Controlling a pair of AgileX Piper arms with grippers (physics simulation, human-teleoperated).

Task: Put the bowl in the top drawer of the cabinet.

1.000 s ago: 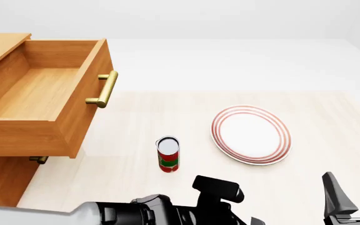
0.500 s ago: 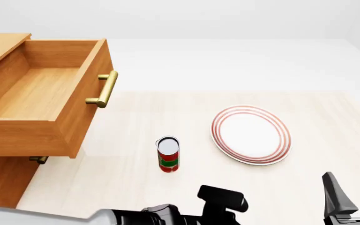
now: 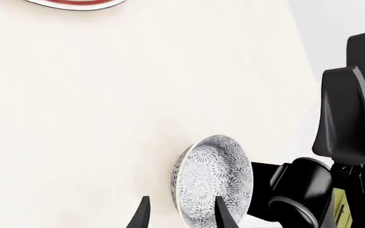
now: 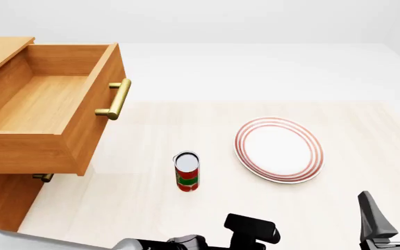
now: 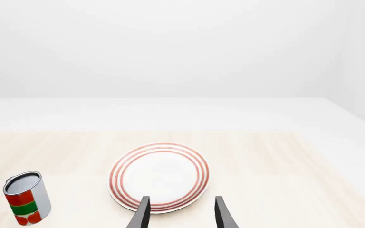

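- The left hand (image 3: 179, 216) has its two fingertips apart, with desk surface visible between them; one fingertip (image 3: 224, 216) overlaps the edge of the bowl (image 3: 213, 178) in the left wrist view, but whether it touches the bowl I cannot tell.
- The left hand holds nothing between its fingertips.
- The bowl rests on the desk (image 3: 74, 118) close to the left hand's tips, its grey speckled inside and pale rim showing; it is empty.
- In the front view the bowl itself cannot be seen; only a dark part of the left arm shows at the near edge of the desk.
- The right hand (image 5: 179, 213) has its fingers apart and grips nothing; it points toward the plate (image 5: 159, 176), which carries nothing on it.
- The right hand's dark fingers (image 4: 374, 219) also show at the near right of the front view, and its body stands just beside the bowl in the left wrist view.
- The top drawer (image 4: 82, 130) of the cabinet (image 4: 2, 200) stands pulled out at the left, its wooden floor bare.
- A can (image 4: 187, 171) with a red and green label stands upright on the desk between the drawer and the plate, apart from both.
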